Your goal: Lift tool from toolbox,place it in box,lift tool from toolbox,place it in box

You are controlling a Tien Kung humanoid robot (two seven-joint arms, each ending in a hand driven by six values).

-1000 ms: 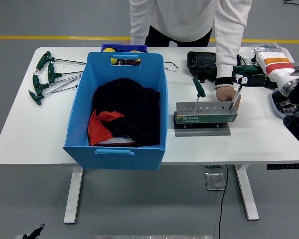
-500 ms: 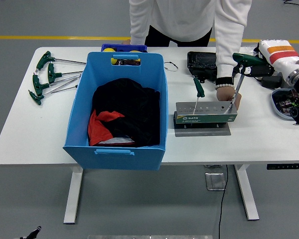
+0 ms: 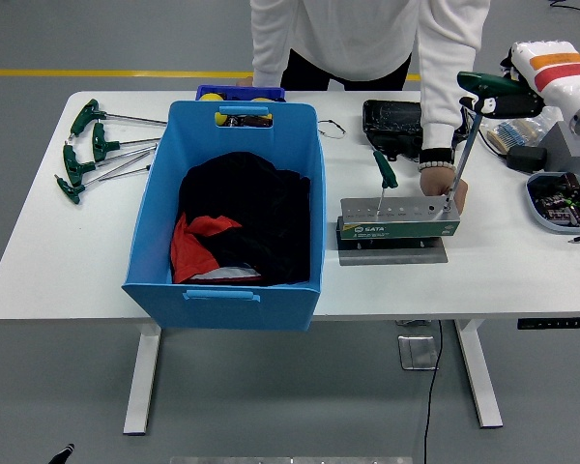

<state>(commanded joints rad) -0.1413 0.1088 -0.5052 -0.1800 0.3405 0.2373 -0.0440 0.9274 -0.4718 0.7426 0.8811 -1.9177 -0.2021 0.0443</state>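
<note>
While my right hand [image 3: 510,97] is reaching in from the upper right of the frame, its fingers are closed around the green T-handle of a hex wrench [image 3: 468,145]. The wrench's steel shaft is slanting down and to the left, and its tip is sitting at the right end of the grey tool holder [image 3: 398,220], just right of centre; whether the tip is inside a slot or just above it I cannot tell. A second T-handle wrench [image 3: 383,180] is standing upright in a slot near the holder's left end. The holder is resting on a flat grey base plate [image 3: 392,254] on the white table [image 3: 68,261].

A person in a white top is standing at the far side, at the top of the frame, and one of the person's hands [image 3: 441,184] is pressing against the right end of the holder, just beside the slanting shaft.

The blue plastic box [image 3: 234,290] is occupying the centre left, holding black and red cloth [image 3: 234,227]. Four more green T-handle wrenches [image 3: 97,150] are lying on the table at the upper left, well apart from the holder. A black tray [image 3: 391,121] is lying behind the holder, near the far edge.
</note>
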